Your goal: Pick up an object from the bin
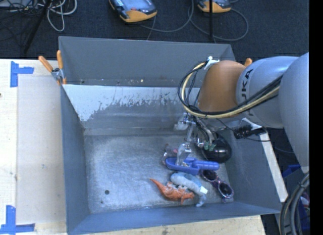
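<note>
- The arm (pixel 262 92), with its orange wrist cover (pixel 219 85), is seen reaching in from the right. The jaws are lowered near the floor of the bin (pixel 126 153).
- Jaw state cannot be told: apart or together is not resolved against the clutter behind them.
- Under the jaws, a small heap is gathered against the bin's near-right side.
- A blue plastic piece (pixel 194 166), long with a loop at one end, is located just below the jaw tips, toward the near wall. Contact cannot be confirmed.
- A small purplish item (pixel 169 154) is seen just left of the jaws; its kind is unclear.
- A black rounded object (pixel 218 151) is seen just right of the jaws.
- A pale blue-white toy (pixel 185 181) is placed past the blue plastic piece, nearer the near wall.
- An orange lizard figure (pixel 174 192) is laid against that toy, on the side away from the jaws.
- Dark sunglasses (pixel 221 186) are found to the right of the jaws and nearer the near wall, beside the blue piece's straight end.
</note>
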`<state>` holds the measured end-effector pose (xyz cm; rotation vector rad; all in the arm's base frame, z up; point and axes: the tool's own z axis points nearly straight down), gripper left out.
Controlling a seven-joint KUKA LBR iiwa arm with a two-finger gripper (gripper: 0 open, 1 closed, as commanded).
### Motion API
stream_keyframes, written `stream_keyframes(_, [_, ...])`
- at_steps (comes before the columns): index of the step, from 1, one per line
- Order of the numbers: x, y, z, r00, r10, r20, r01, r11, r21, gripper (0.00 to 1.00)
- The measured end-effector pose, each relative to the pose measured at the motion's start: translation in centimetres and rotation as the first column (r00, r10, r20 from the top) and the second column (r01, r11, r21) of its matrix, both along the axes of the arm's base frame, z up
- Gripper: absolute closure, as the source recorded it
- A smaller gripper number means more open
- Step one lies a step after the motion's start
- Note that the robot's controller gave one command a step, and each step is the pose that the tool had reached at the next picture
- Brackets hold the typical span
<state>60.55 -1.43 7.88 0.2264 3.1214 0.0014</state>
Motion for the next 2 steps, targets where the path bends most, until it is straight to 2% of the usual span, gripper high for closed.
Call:
stream_keyframes(1, [-0.98,0.57,-0.15,0.994,-0.111,0.01,0.111,0.994,0.001,1.0])
stream_keyframes(2, [-0.98,0.58,-0.15,0.994,-0.111,0.01,0.111,0.994,0.001,1.0])
